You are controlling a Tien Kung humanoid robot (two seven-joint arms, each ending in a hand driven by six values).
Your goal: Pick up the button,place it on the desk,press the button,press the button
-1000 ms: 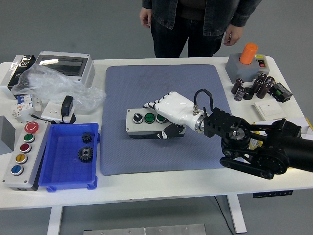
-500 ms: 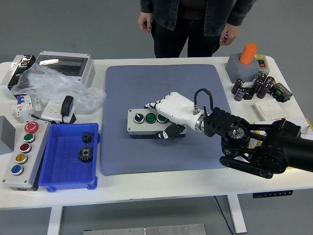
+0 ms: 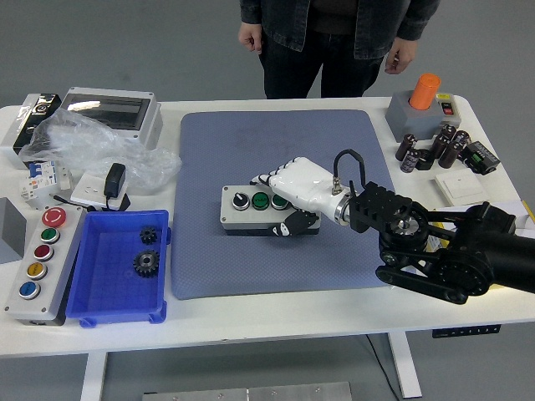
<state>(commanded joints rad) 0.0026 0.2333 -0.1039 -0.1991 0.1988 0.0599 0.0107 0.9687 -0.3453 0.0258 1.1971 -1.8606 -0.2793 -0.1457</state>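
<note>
No readable text, labels or numbers anywhere; print on small box (image 3: pixel 447 106) at far right too small to make out.

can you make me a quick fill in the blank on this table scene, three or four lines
1. The right hand grips the grey button box, which lies on the ____ mat.
2. Two black gears lie in the ____ tray.
3. The orange button stands at the table's far ____ corner.

Missing words: grey; blue; right
</note>
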